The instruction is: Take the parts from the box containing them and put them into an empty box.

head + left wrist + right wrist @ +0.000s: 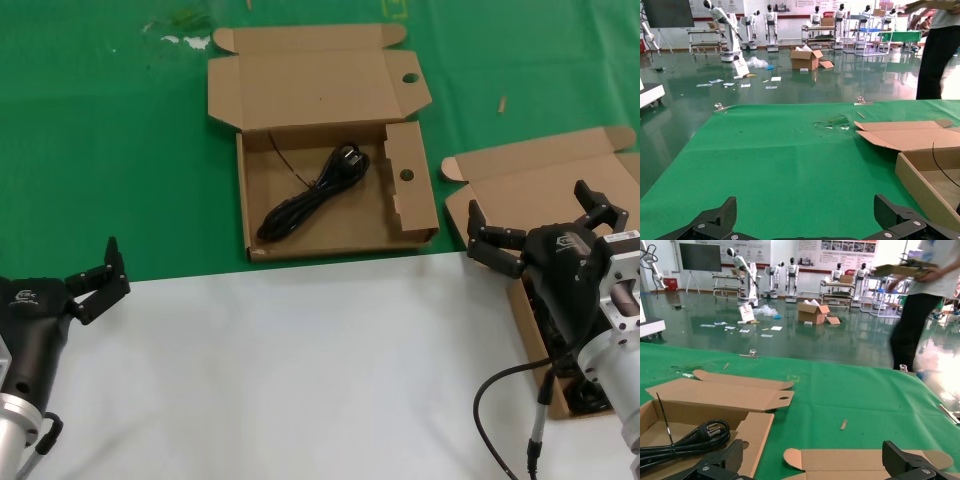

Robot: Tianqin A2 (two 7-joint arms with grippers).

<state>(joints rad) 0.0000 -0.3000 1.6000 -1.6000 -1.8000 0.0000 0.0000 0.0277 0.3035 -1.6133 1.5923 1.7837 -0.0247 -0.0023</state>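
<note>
A brown box with round holes (245, 190) lies open at the middle of the green mat, and one black power cord (315, 195) rests inside it. The right wrist view shows that cord (685, 442) and the box's holed flap (784, 398). At the right lies a plain box (540, 165) with a rounded ear tab (792, 457). My right arm covers most of its inside, where something dark (585, 397) shows. My right gripper (527, 197) (812, 450) hangs open and empty over that box. Over the white surface at the near left, my left gripper (95, 272) (805, 205) is open and empty.
A white surface (300, 360) covers the near half of the table, and green mat (100, 150) the far half. Small scraps (185, 40) lie at the far left of the mat. A person (920, 305) stands beyond the table's far edge.
</note>
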